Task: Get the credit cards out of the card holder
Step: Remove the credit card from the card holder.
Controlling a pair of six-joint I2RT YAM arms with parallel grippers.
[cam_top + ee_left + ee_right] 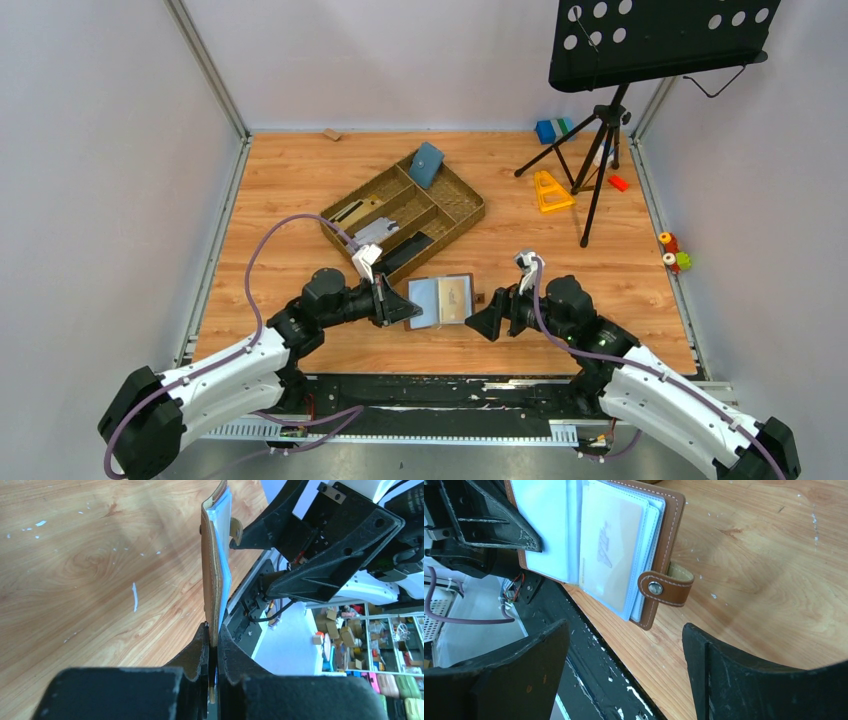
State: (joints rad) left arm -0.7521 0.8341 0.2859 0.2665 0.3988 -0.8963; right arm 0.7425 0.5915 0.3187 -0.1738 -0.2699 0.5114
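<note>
Gripping left cover of card holder (447,299): left hand (412,310), clamped shut. Holder spread open near front edge of table (300,170). Right hand (490,322) released, fingers wide apart, just beside holder's right edge, clear of closing tab (666,585). Pale card (611,555) visible inside clear sleeve. Divided tray (462,214) beyond.

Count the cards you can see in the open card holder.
1: a pale orange card under clear plastic on the card holder's tab side. The facing page looks empty; sleeves behind may hide more.
</note>
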